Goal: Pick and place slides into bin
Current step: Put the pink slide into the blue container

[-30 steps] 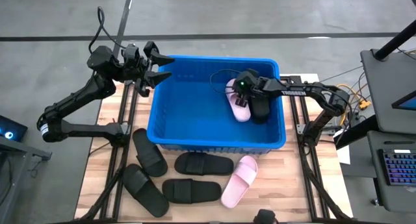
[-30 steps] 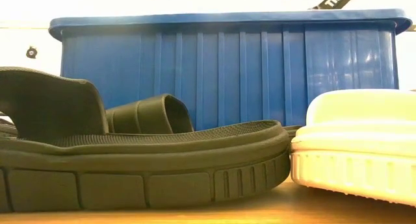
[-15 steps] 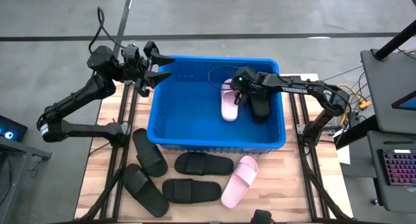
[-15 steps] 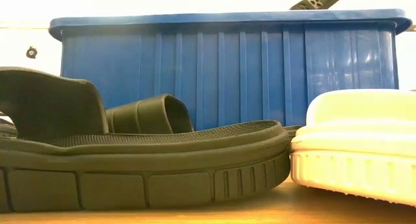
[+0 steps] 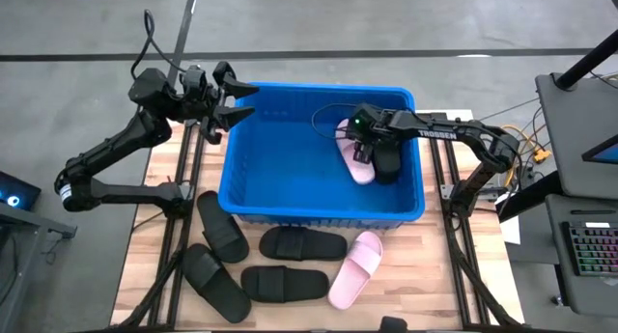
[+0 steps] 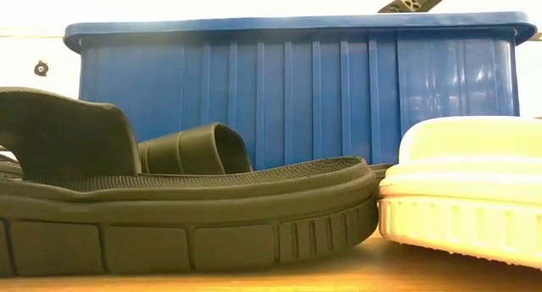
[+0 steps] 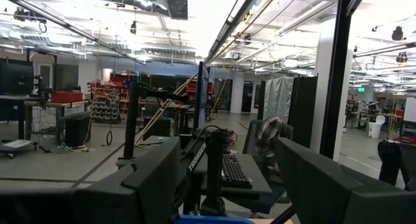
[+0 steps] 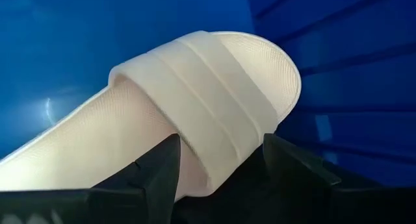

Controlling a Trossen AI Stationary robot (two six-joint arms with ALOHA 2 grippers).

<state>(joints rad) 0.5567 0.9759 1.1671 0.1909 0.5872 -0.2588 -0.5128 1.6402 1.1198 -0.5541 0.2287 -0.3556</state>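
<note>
Inside bin (image 5: 253, 193): right end effector (image 5: 359, 140), "TROSSEN" on arm, spread around pink slide (image 8: 195, 152); left end effector (image 5: 230, 101) spread.

The bin (image 5: 290, 169) sits at the table's (image 5: 435, 275) far middle with two slides (image 5: 355, 155) in its right part, one beside the other — five more slides (image 5: 301, 244) lie on the table in front of the bin.
</note>
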